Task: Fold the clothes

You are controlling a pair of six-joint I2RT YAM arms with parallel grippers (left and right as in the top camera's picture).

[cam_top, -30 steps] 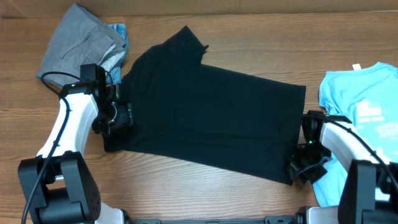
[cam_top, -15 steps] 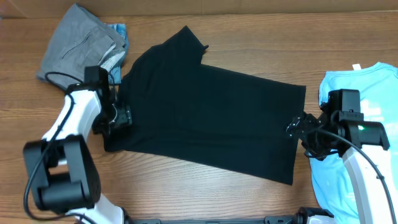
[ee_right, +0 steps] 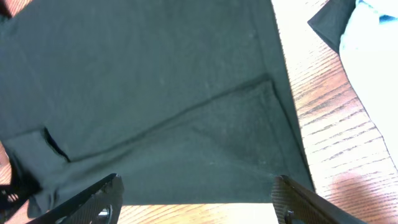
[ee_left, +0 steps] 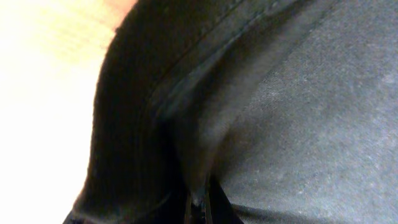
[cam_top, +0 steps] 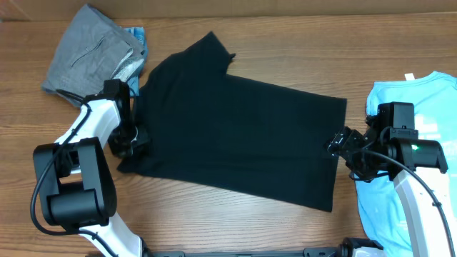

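Folding barely begun: left gripper (cam_top: 137, 140) clamps tight on the black shirt (cam_top: 235, 135) edge; right gripper (ee_right: 199, 199) gapes wide, empty, hem below its fingers.

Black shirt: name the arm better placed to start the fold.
Left arm: its jaws are shut on the edge of the shirt. The right arm has open jaws, holding nothing.

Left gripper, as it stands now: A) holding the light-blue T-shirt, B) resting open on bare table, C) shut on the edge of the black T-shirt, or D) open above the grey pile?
C: in the left wrist view the left gripper is shut, with black T-shirt fabric bunched up between its tips.
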